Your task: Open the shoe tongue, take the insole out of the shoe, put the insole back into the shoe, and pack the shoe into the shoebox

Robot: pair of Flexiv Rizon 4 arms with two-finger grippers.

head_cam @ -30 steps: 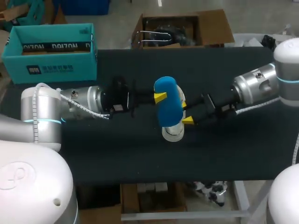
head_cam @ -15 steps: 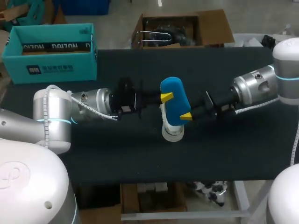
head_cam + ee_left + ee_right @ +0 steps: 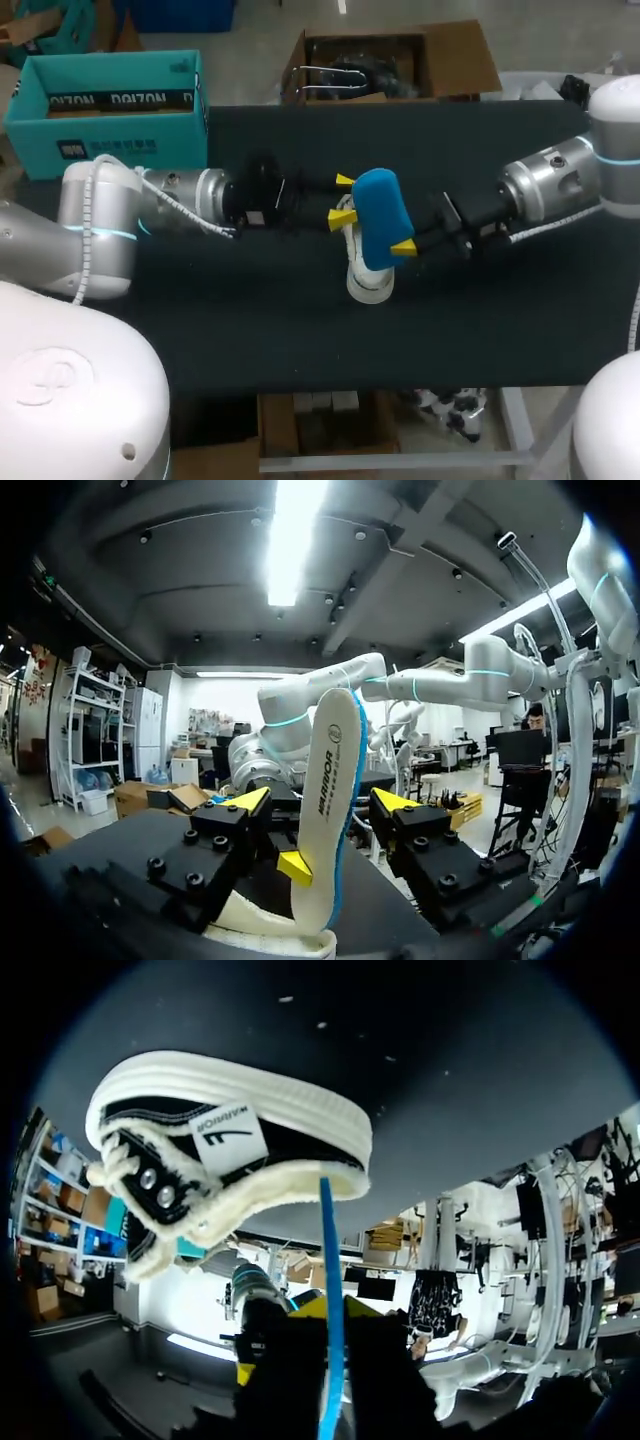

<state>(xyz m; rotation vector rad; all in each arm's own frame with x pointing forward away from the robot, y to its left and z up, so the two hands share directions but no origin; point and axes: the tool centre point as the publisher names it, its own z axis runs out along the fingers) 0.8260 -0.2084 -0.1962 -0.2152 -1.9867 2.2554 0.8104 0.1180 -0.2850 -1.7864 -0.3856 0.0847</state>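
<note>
Since half a second ago our left gripper (image 3: 341, 198) has let go of the insole (image 3: 380, 232) and backed off. Two yellow tips now show just left of the blue pad, where one tip lay on it before. Over the last second the insole has drifted right, and the right gripper (image 3: 404, 246) has barely moved. The left gripper is spread wide. In its wrist view the insole stands between the fingers (image 3: 248, 801) with a gap on each side, touching neither. The right gripper is clamped on the insole. In its wrist view the pad runs edge-on as a thin blue line between the two fingers (image 3: 303, 1308). In the head view one right tip shows at the pad's lower right edge. The insole is blue on one face and white with print on the other, and it is held upright over the shoe (image 3: 368, 282). Its far end reaches the shoe's opening; we cannot tell if it touches. The shoe is black canvas with a thick white sole, metal eyelets and a white heel tab. It lies on the dark table (image 3: 250, 330) under the insole, between the two grippers. The teal shoebox (image 3: 110, 140) sits open at the table's far left corner, well apart from the shoe.
</note>
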